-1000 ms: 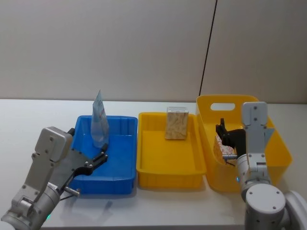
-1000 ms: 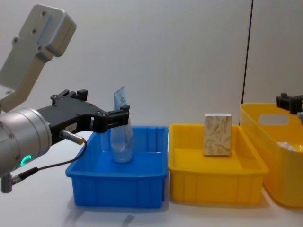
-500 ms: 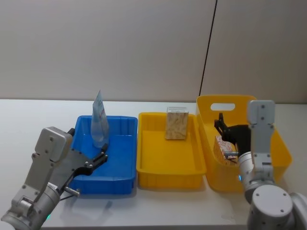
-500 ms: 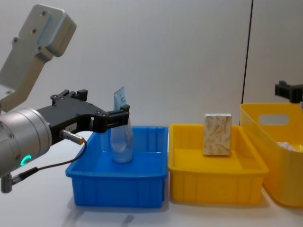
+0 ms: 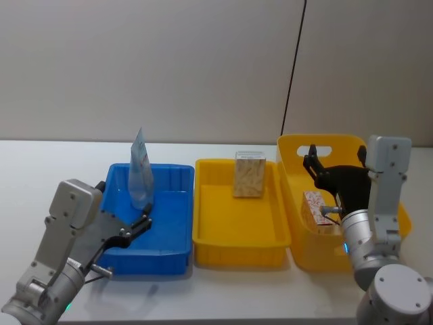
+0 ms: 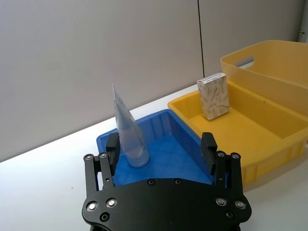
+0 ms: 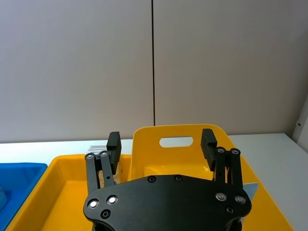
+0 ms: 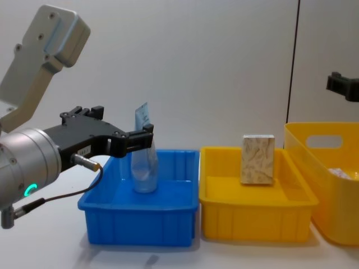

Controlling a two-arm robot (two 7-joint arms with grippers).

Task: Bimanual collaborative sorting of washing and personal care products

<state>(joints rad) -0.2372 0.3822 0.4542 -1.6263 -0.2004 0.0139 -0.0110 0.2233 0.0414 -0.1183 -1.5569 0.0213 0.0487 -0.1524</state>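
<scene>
Overhead, right pincer (image 5: 312,161) open, box (image 5: 314,210) below

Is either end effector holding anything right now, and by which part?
Nothing is held. The left end effector and right end effector are both open and empty.

A shallow yellow tray (image 5: 241,238) sits in the middle of the white table (image 5: 40,176). Touching its left side is a blue bin (image 5: 157,249); just beside its right side stands a taller yellow basket (image 5: 323,144) with a handle cutout. A grey wall (image 5: 169,61) rises behind the tray.
</scene>
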